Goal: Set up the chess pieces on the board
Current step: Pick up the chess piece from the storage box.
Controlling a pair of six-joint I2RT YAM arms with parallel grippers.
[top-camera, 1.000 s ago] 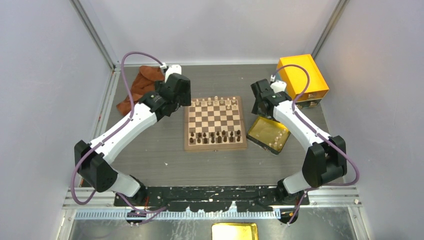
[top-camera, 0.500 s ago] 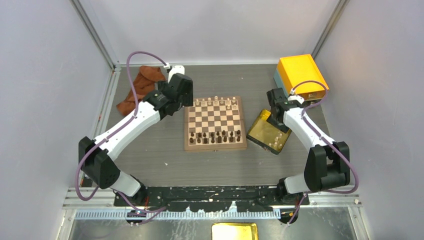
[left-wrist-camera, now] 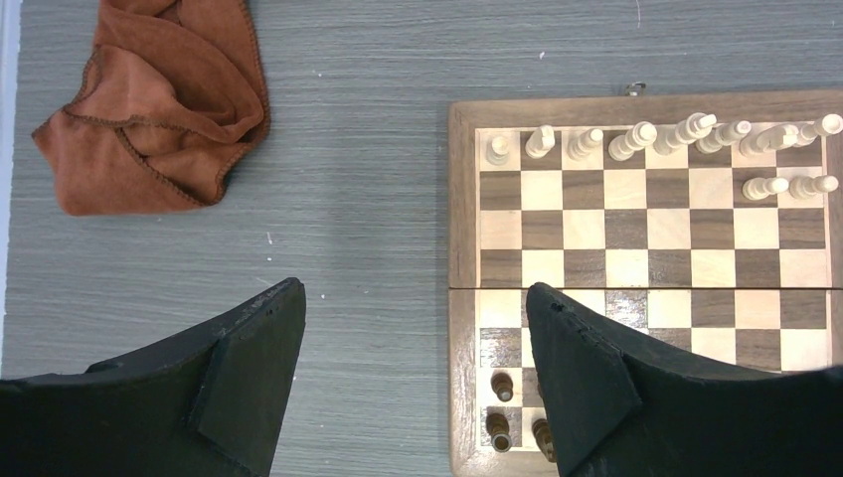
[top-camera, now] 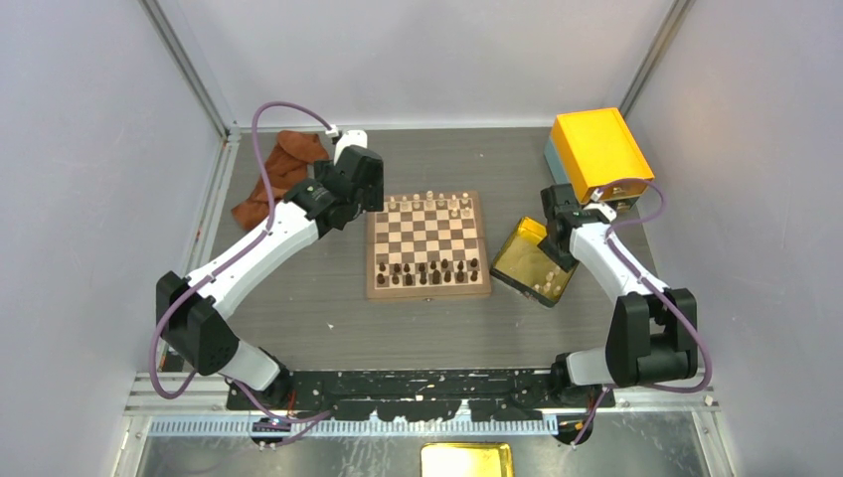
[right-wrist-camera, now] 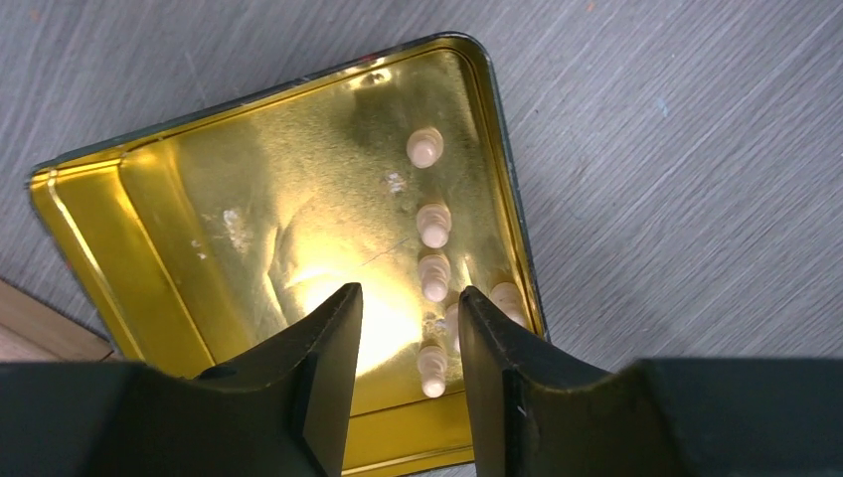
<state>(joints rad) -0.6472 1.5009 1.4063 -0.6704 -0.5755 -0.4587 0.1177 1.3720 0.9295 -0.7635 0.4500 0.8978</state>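
Bright, even overhead light casts only soft, faint shadows. Glare blooms white on the floor of the shallow golden-yellow metal tray [right-wrist-camera: 249,199] in the right wrist view; elsewhere detail is sharp.

**Warm wood tones on a streaked grey table**

The board [left-wrist-camera: 626,248] is chequered in light tan and dark brown squares, framed by a plain mid-brown border. The chess pieces [left-wrist-camera: 636,139] are pale cream, and the other chessmen [top-camera: 427,270] are dark brown. The tray [right-wrist-camera: 258,199] is a shiny golden yellow. The box [top-camera: 599,149] is orange-yellow and the cloth [left-wrist-camera: 159,109] rust brown. The table [left-wrist-camera: 348,149] is grey with fine streaks. The arms [top-camera: 263,243] are white with black joints and purple cables [top-camera: 260,149].
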